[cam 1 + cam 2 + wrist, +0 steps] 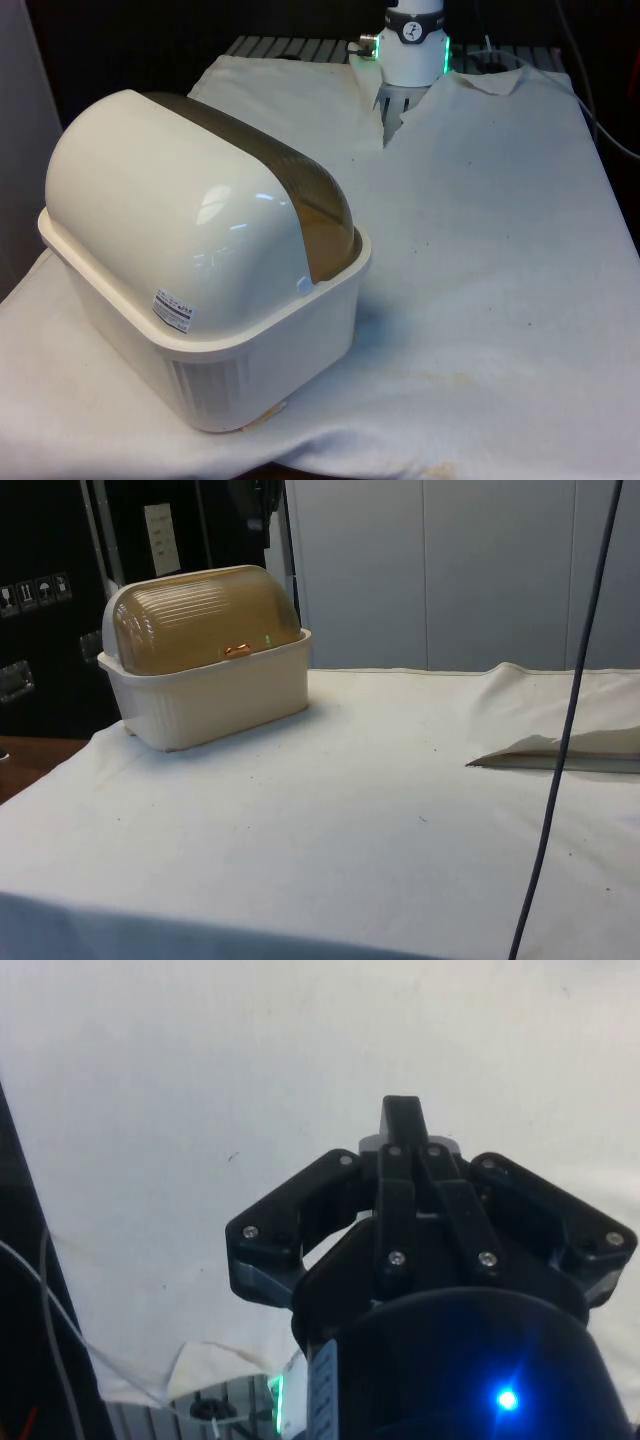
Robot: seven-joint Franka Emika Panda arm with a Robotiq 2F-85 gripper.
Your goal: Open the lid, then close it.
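Front view, bread box: a cream plastic bread box [215, 300] sits at that view's left, back turned, its domed brown translucent roll lid [320, 215] shut.
Side view, handle: a small orange handle [237, 651] at the lid's lower edge.
Gripper: the black two-finger gripper [402, 1120] hangs above bare white cloth [200, 1090], fingers pressed together.
Risk: closed fingers could skid off the handle or shove the light box.
Writing: a white sticker [174, 311], print too small to read.

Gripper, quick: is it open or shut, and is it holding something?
Gripper: shut, fingers pressed together, holding nothing, above the white cloth.
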